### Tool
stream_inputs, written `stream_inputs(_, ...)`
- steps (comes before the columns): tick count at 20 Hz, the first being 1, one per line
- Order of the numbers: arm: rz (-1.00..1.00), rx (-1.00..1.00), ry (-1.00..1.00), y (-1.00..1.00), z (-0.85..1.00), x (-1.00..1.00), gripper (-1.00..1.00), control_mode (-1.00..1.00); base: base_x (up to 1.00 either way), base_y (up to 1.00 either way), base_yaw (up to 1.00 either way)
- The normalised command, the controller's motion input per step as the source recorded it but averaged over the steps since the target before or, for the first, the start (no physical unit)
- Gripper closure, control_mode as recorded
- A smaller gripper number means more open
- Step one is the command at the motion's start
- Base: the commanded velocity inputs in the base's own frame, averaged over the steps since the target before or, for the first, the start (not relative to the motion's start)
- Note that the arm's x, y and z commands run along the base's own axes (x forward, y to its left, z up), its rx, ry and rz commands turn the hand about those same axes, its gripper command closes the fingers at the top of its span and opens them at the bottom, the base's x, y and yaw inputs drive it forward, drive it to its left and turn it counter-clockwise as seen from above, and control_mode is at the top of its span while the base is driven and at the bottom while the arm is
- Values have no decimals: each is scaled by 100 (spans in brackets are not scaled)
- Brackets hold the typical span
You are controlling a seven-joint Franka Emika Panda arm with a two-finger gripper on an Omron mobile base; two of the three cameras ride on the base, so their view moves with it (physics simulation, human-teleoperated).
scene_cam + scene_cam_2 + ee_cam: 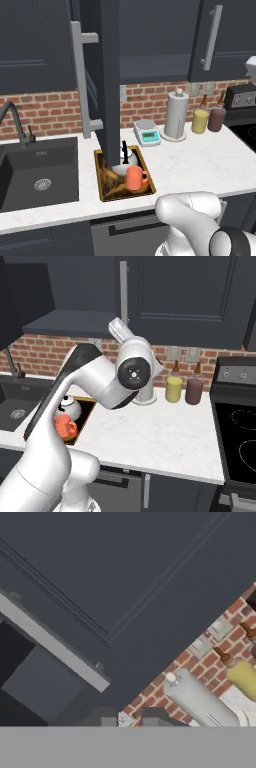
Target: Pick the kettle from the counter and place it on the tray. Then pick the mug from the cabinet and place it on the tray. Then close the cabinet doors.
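The dark tray (pixel 105 187) lies on the white counter (pixel 200 165) right of the sink. On it stand the small silver kettle (pixel 128 158) and, in front of it, the coral mug (pixel 135 178); both also show as kettle (pixel 69 405) and mug (pixel 63 426). The cabinet (pixel 155 70) has its left door (pixel 107 75) swung out, edge-on to the camera. Its right door (pixel 185 296) lies flat against the front. My gripper (pixel 116 326) is raised just below that door's bar handle (pixel 123 291). My gripper (pixel 130 722) has its fingertips close together with nothing between them, facing the door handle (pixel 50 644).
A paper-towel roll (pixel 177 115), a small scale (pixel 147 133), a yellow jar (pixel 200 120) and a dark-red jar (pixel 217 118) stand along the brick backsplash. The dark sink (pixel 40 175) with faucet (pixel 15 120) is on the left, the stove (pixel 240 436) on the right.
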Motion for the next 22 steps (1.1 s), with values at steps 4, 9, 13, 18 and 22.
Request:
stream_inputs(4, 7, -22, 4, 51, 0, -58, 100, -100, 0, 0, 0)
stream_inputs(9, 0, -21, 5, 59, 0, -66, 100, -100, 0, 0, 0)
stream_inputs(13, -1, -24, 15, 74, 0, -49, 100, -100, 0, 0, 0)
stream_inputs(18, -6, -24, 19, 69, 1, -40, 100, -100, 0, 0, 0)
stream_inputs(22, -6, -27, 17, 60, 0, -33, 100, -100, 0, 0, 0)
